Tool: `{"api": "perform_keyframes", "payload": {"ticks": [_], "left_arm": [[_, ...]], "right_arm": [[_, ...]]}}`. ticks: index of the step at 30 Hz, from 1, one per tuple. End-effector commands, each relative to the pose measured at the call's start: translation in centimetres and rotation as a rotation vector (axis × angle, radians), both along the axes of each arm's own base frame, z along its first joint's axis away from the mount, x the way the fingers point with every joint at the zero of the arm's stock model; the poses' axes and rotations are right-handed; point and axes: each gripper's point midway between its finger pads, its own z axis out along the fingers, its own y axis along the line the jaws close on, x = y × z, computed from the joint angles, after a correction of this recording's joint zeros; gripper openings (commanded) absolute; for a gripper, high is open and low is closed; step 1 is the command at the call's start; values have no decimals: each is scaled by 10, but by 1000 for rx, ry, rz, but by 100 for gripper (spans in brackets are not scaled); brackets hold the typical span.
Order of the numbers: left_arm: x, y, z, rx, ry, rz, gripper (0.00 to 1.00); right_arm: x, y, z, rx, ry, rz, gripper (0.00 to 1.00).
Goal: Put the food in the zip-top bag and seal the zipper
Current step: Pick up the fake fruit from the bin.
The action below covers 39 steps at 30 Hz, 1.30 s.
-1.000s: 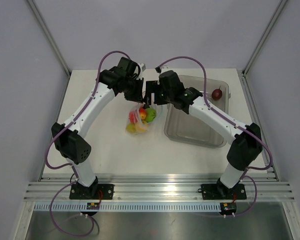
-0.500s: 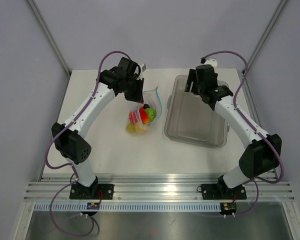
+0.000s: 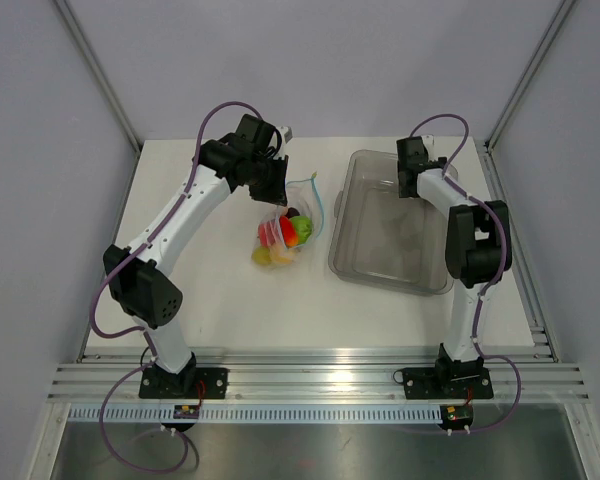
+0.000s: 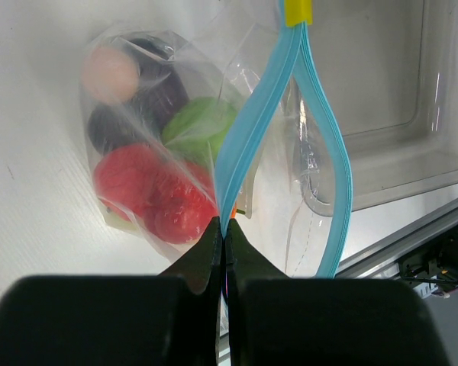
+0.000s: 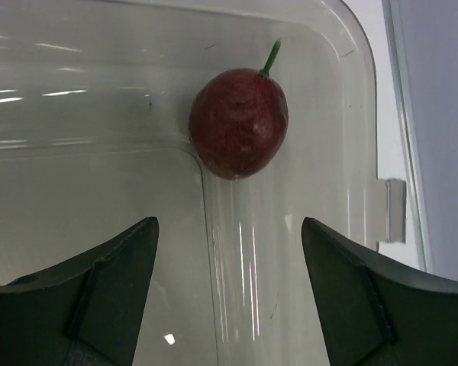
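A white desk (image 3: 210, 290) carries two things. Near its middle, a little toward the far edge, lies the clear zip-top bag (image 3: 283, 245), holding red, green and yellow food (image 3: 298, 231). To its right, close but apart, sits a grey translucent bin (image 3: 390, 250), reaching from the far right corner toward the near side.

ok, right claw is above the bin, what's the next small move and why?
Probably lower the right claw onto the dark red fruit and close. Its jaws stand open with the fruit just ahead in the bin corner, while the left claw pinches the zipper, bag mouth gaping.
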Motion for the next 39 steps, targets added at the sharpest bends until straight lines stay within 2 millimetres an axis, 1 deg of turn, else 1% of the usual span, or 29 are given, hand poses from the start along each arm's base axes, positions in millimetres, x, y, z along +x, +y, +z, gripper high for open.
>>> {"api": "perform_keyframes", "payload": {"ticks": [1, 2, 3, 4, 5, 6, 7, 8, 9, 11, 12, 13, 15, 18, 19, 24, 29, 30, 31, 32, 33, 34, 35, 36, 37, 38, 39], "left_arm": [[0, 0, 19, -25, -74, -12, 0], [1, 0, 19, -28, -78, -11, 0], [0, -1, 17, -28, -72, -11, 0], [1, -1, 17, -28, -72, -11, 0], [0, -1, 16, -29, -72, -12, 0], [0, -1, 15, -28, -69, -14, 0], [1, -1, 15, -30, -70, -15, 0], [1, -2, 14, -30, -68, -16, 0], [0, -3, 14, -36, -67, -21, 0], [1, -5, 15, -42, -65, -28, 0], [1, -5, 15, -42, -66, -29, 0], [1, -5, 16, -41, -67, -30, 0], [2, -4, 14, -33, -67, -26, 0], [2, -3, 15, -31, -71, -16, 0], [4, -3, 14, -32, -73, -12, 0], [4, -2, 14, -29, -73, -5, 0], [3, 0, 14, -23, -70, 0, 0], [2, 0, 14, -22, -69, 2, 0], [2, 0, 14, -24, -69, 2, 0], [2, 0, 14, -26, -68, 2, 0], [1, 0, 14, -27, -65, 2, 0], [1, 0, 13, -27, -63, 4, 0], [2, 0, 13, -26, -64, 5, 0], [1, 0, 12, -25, -63, 3, 0], [2, 1, 13, -23, -70, 4, 0], [3, 1, 13, -22, -71, 4, 0], [3, 0, 11, -19, -66, -1, 0]], "right_arm": [[33, -17, 38, -111, -103, -19, 83], [36, -18, 31, -114, -90, -17, 83], [41, -18, 33, -115, -100, -16, 84], [43, -21, 31, -121, -94, -17, 83], [46, -23, 22, -123, -76, -18, 84], [50, -24, 24, -123, -80, -20, 84], [52, -25, 21, -121, -73, -22, 84], [53, -27, 12, -118, -58, -23, 84], [57, -28, 14, -114, -67, -26, 84], [61, -27, 7, -107, -60, -22, 84], [63, -27, 6, -106, -58, -22, 84], [64, -27, -1, -99, -45, -23, 84], [66, -31, -4, -94, -40, -32, 84], [68, -29, -14, -67, -31, -28, 84], [68, -28, -20, -62, -19, -23, 83], [65, -30, -34, -42, 2, -36, 79], [65, -35, -33, -32, -12, -47, 70], [63, -34, -32, -30, -12, -45, 63], [64, -32, -27, -16, -23, -38, 59], [59, -31, -28, -10, -17, -32, 57], [59, -27, -25, 26, -41, -45, 56], [59, -21, -9, 59, -74, -25, 56], [50, -20, -12, 77, -62, -23, 56], [46, -15, -8, 117, -72, -28, 55], [42, -4, 14, 177, -110, 3, 54], [29, 2, 11, 217, -91, 12, 54], [21, 9, 17, 277, -107, 0, 53]]}}
